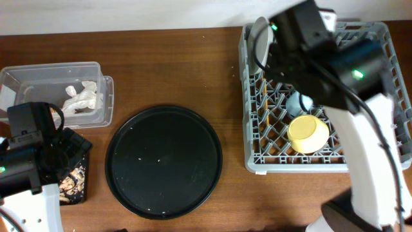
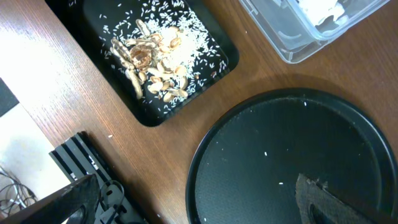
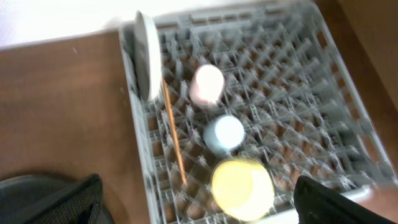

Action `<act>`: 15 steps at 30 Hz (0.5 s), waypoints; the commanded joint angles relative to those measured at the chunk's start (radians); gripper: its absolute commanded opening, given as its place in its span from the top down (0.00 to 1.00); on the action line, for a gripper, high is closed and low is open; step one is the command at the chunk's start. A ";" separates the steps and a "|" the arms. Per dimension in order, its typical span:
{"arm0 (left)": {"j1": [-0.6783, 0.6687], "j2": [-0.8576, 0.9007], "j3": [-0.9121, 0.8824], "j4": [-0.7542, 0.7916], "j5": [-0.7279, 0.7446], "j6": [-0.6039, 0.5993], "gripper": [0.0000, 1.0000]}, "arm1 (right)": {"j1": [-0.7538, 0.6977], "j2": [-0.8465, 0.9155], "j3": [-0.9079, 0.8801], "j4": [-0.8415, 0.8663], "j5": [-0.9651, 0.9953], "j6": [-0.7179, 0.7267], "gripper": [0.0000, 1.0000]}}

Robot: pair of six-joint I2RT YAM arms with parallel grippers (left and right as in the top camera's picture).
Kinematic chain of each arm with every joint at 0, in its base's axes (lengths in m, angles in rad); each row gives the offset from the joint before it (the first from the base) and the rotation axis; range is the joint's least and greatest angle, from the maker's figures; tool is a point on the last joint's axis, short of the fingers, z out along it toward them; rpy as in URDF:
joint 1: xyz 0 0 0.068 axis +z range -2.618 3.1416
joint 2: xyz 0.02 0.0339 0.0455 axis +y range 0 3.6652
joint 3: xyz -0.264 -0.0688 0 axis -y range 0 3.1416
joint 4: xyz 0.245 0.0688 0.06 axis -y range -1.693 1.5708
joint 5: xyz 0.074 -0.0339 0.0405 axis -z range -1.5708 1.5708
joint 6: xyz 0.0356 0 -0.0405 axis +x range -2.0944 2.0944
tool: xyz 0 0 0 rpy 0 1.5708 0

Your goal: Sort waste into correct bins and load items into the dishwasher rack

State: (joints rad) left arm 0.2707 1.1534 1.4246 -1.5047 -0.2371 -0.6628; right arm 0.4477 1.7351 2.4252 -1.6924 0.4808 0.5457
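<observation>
The grey dishwasher rack (image 1: 257, 158) stands at the right. In the right wrist view it holds the pale plate (image 3: 144, 56) upright on its edge at the left wall. The thin chopsticks (image 3: 174, 134), pink cup (image 3: 207, 84), light-blue cup (image 3: 224, 132) and yellow cup (image 3: 241, 186) lie in it too. My right gripper (image 3: 199, 205) hangs open above the yellow cup in the rack. The view is blurred. My left gripper (image 2: 199, 211) is open over the table and the rim of the round black tray (image 2: 286, 155). Food scraps (image 2: 155, 59) lie in the shallow black tray (image 2: 93, 25). White tissue (image 1: 82, 98) sits in the clear tub (image 1: 38, 74).
The round black tray (image 1: 163, 161) lies mid-table with a few rice grains on it. My right arm crosses over the rack and hides part of it from overhead. My left arm covers part of the shallow black tray (image 1: 76, 187) at the table's left edge.
</observation>
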 commanded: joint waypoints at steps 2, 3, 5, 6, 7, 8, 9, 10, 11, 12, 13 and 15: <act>0.003 -0.008 0.010 0.000 -0.014 0.005 0.01 | -0.003 -0.216 -0.143 -0.006 -0.188 -0.018 0.02; 0.003 -0.008 0.010 0.000 -0.014 0.005 0.01 | -0.003 -0.264 -0.195 -0.006 -0.190 -0.018 0.02; 0.003 -0.008 0.010 0.000 -0.014 0.005 0.01 | -0.003 -0.406 -0.359 -0.006 -0.237 -0.018 0.02; 0.003 -0.008 0.010 0.000 -0.014 0.005 0.01 | -0.003 -0.454 -0.415 -0.006 -0.292 -0.018 0.02; 0.003 -0.008 0.010 0.000 -0.014 0.005 0.01 | -0.003 -0.494 -0.456 -0.006 -0.330 -0.018 0.02; 0.003 -0.008 0.010 0.000 -0.014 0.005 0.00 | -0.003 -0.521 -0.477 -0.006 -0.346 -0.018 0.02; 0.003 -0.008 0.010 0.000 -0.014 0.005 0.01 | -0.003 -0.532 -0.479 -0.006 -0.346 -0.018 0.02; 0.003 -0.008 0.010 0.000 -0.014 0.005 0.01 | -0.003 -0.533 -0.479 -0.006 -0.346 -0.018 0.02; 0.003 -0.008 0.010 0.000 -0.014 0.005 0.01 | -0.003 -0.533 -0.479 -0.006 -0.346 -0.018 0.02; 0.003 -0.008 0.010 0.000 -0.014 0.005 0.01 | -0.003 -0.526 -0.479 -0.006 -0.346 -0.018 0.02; 0.003 -0.008 0.010 0.000 -0.014 0.005 0.00 | -0.003 -0.518 -0.479 -0.006 -0.346 -0.018 0.02; 0.003 -0.008 0.010 0.000 -0.014 0.005 0.01 | -0.003 -0.497 -0.479 -0.006 -0.346 -0.018 0.02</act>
State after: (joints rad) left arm 0.2707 1.1534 1.4261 -1.5036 -0.2375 -0.6628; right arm 0.4477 1.2163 1.9526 -1.6924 0.1410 0.5373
